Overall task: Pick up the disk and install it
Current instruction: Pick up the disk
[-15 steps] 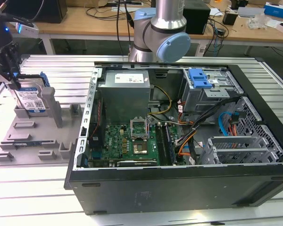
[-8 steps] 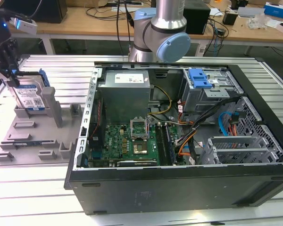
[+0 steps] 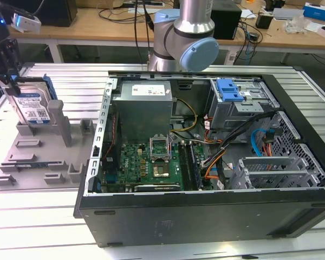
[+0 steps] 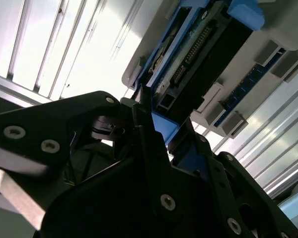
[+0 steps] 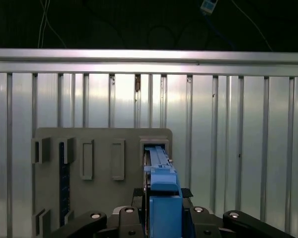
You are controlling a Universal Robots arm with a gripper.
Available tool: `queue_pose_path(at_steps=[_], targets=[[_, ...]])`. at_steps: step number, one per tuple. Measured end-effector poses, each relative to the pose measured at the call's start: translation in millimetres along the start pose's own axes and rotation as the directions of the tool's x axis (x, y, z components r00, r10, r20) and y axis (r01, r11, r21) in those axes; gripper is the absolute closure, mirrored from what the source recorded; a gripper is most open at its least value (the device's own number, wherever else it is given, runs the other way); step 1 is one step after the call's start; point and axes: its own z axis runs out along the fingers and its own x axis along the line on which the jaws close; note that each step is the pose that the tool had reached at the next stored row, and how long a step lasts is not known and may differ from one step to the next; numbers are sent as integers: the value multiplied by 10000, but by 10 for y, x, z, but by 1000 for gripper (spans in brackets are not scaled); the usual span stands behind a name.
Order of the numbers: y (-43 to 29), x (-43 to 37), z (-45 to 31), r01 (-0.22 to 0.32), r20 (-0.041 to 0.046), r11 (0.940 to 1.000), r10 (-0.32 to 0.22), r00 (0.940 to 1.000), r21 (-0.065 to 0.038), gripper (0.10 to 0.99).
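Pincer (image 3: 8, 76): at the exterior view's far left, clenched on the upper edge of the disk (image 3: 32, 107). In the first wrist view its black fingers (image 5: 201, 218) sit tight against either side of the blue rail (image 5: 161, 173).
Disk: upright on edge, label towards the exterior camera, lower end seated in a slot of the grey holder (image 3: 38, 162).
Holder: lies on the slatted worktop (image 3: 49, 216), just beside the case, on the exterior view's left.
Case: open, with board and cables bare. The drive cage (image 3: 249, 108) is at its far corner, with a blue latch (image 3: 229, 89) on top.
Done: the grasp looks made.
Left: the disk is not yet lifted clear of its slot and is well apart from the cage. By my judgement the lift, the carry across and the fitting all remain, so the task is at an early stage.
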Motion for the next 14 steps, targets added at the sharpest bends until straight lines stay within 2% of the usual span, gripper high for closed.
queue_pose_path(at_steps=[13,14], targets=[[0,6,-405,15,-1,10000,-15,10000,59,722],[0,7,-464,17,0,10000,-17,10000,65,722]])
